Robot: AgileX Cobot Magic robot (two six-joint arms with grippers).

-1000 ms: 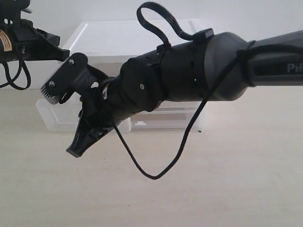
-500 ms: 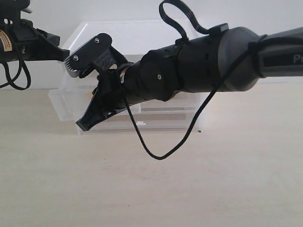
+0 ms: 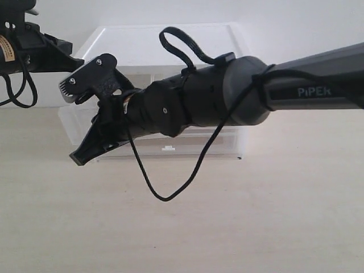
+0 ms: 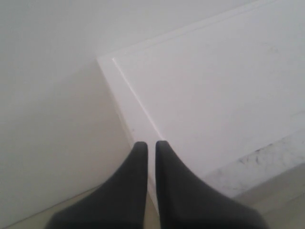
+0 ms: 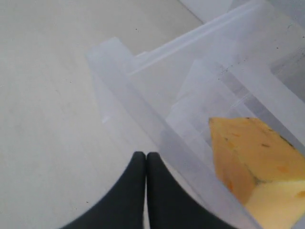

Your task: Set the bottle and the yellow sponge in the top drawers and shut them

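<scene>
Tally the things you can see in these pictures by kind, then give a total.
Black robot grippers: 2 (left gripper, right gripper)
Yellow-orange porous sponge wedge: 1
Open translucent plastic drawer: 1
White-topped translucent plastic drawer cabinet: 1
Total: 5

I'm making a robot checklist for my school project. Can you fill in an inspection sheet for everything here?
Surface: pale table.
Job's things: yellow sponge lies inside an open top drawer; bottle not seen.
Clutter: nothing seen.
Hands: right hand shut, empty, tips by the drawer's front wall, contact unclear; left hand shut, empty, over the white cabinet top.
Cables: black cable hangs in a loop under the right arm.
Surroundings: plain white wall.
</scene>
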